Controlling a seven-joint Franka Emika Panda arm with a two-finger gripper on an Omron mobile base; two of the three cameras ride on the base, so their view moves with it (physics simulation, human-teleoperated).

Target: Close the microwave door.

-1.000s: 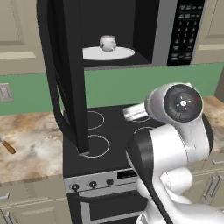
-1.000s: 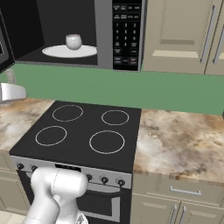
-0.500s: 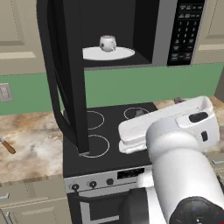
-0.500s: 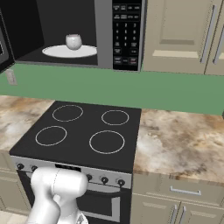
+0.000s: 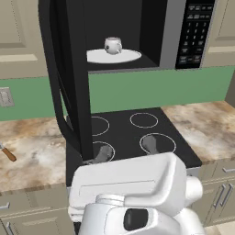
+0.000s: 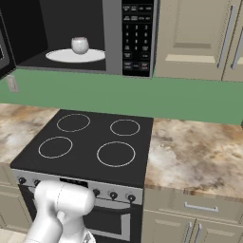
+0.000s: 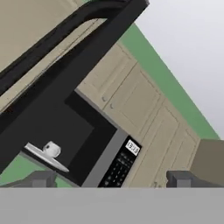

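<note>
The microwave door (image 5: 75, 78) stands wide open, swung out over the stove's left side, its curved bar handle (image 5: 58, 108) facing left. The microwave (image 5: 156, 27) shows its dark inside, with a white plate (image 5: 113, 56) carrying a small white cup (image 5: 113, 44), and its keypad (image 5: 194, 32) on the right. From the right base view I see the same plate (image 6: 76, 55), keypad (image 6: 135, 38) and a sliver of the door (image 6: 4, 52). In the hand view my gripper (image 7: 113, 179) is open and empty, looking up at the door (image 7: 87, 74) and handle (image 7: 48, 37) from below.
The black four-ring stove (image 6: 90, 142) sits under the microwave, with marbled counter (image 6: 194, 152) on both sides. A small tool (image 5: 7, 153) lies on the left counter. My white arm (image 5: 133, 197) covers the stove front. Beige cabinets (image 6: 199, 38) hang to the right.
My arm has swung down and to the left in the left base view, now low in front of the stove. The door, plate and cup have not moved.
</note>
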